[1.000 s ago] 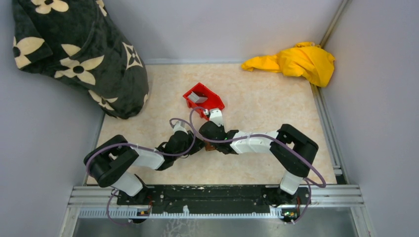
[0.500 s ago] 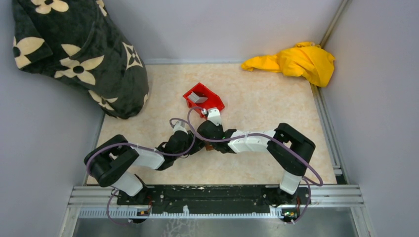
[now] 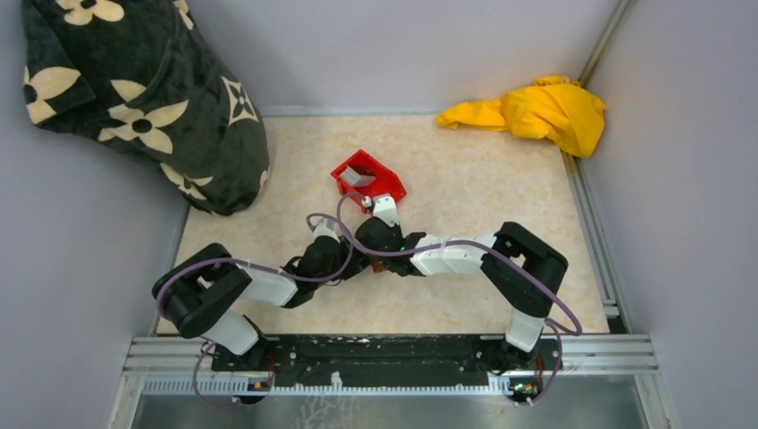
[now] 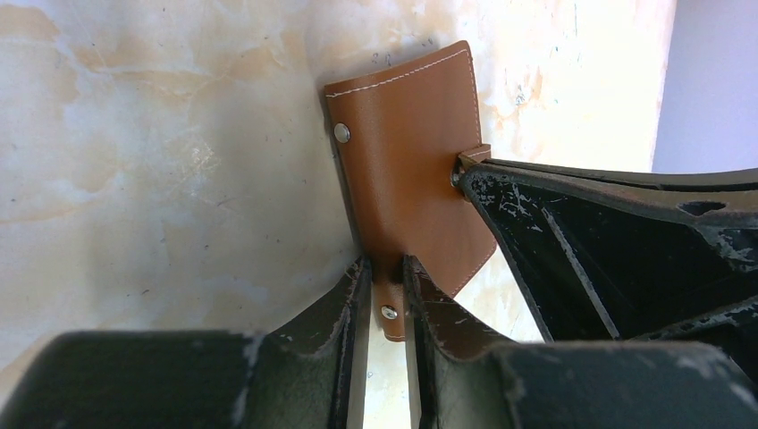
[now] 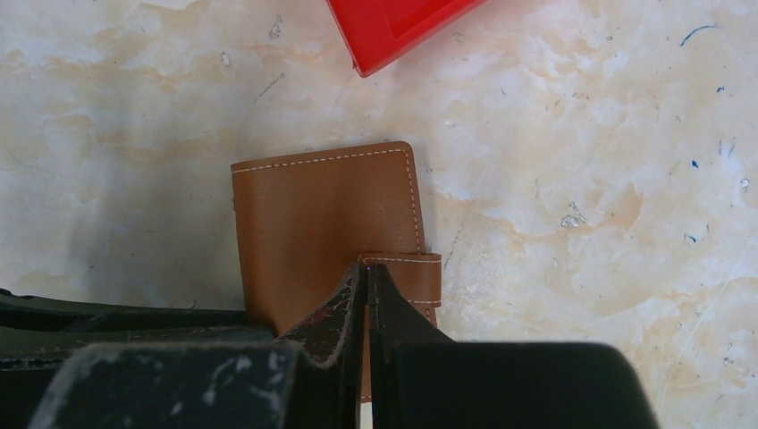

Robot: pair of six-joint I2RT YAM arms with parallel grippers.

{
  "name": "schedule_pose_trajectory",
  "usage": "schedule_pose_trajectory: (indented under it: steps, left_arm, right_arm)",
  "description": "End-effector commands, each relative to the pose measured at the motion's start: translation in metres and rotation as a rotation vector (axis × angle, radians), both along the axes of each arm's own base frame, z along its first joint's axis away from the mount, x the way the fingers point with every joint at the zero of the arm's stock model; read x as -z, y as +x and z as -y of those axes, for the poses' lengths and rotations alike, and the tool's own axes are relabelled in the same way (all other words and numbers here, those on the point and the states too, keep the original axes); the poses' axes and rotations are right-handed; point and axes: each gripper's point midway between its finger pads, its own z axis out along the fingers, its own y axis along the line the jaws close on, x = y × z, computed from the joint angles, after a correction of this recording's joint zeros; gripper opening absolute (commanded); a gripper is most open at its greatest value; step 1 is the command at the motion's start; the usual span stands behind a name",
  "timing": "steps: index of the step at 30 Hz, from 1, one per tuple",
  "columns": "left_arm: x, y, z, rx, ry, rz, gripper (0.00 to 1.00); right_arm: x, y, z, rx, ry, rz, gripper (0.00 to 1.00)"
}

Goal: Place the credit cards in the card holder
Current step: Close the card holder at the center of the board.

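Observation:
The card holder (image 5: 322,219) is a flat brown wallet lying closed on the marbled table. My right gripper (image 5: 366,268) is shut on its strap tab (image 5: 413,273) at the wallet's near right edge. My left gripper (image 4: 386,279) is slightly open on the card holder (image 4: 407,170) from the other side, with a snap-studded flap between its fingers (image 4: 344,308). From above, both grippers meet over the wallet, and only a brown sliver (image 3: 379,266) of it shows. A pale grey credit card (image 3: 359,178) lies inside the red bin (image 3: 380,189).
The red bin's corner (image 5: 393,27) sits just beyond the wallet. A dark flowered blanket (image 3: 143,98) fills the back left corner and a yellow cloth (image 3: 536,109) lies at the back right. Grey walls enclose the table on three sides.
The right arm's elbow and forearm have drifted slightly left. Both grippers stay on the wallet and the left arm has not moved.

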Motion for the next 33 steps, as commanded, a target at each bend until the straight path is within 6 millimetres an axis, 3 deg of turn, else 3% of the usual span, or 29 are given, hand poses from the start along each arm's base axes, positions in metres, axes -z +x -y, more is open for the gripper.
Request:
schedule_pose_trajectory:
  steps: [1,28,32,33]
  left_arm:
    - [0.016,-0.003,-0.006,-0.001,0.045,-0.041,0.26]
    - [0.016,0.002,-0.012,-0.028,0.043,-0.048,0.26]
    - [0.016,0.001,-0.014,-0.03,0.042,-0.047,0.26]
    - [0.015,0.001,-0.014,-0.031,0.039,-0.045,0.26]
  right_arm:
    - [0.064,-0.071,-0.009,-0.174,-0.039,-0.322,0.0]
    - [0.114,-0.12,0.017,-0.212,-0.136,-0.564,0.0]
    - [0.108,-0.118,0.019,-0.206,-0.135,-0.545,0.01]
    - [0.102,-0.113,0.019,-0.198,-0.131,-0.522,0.06]
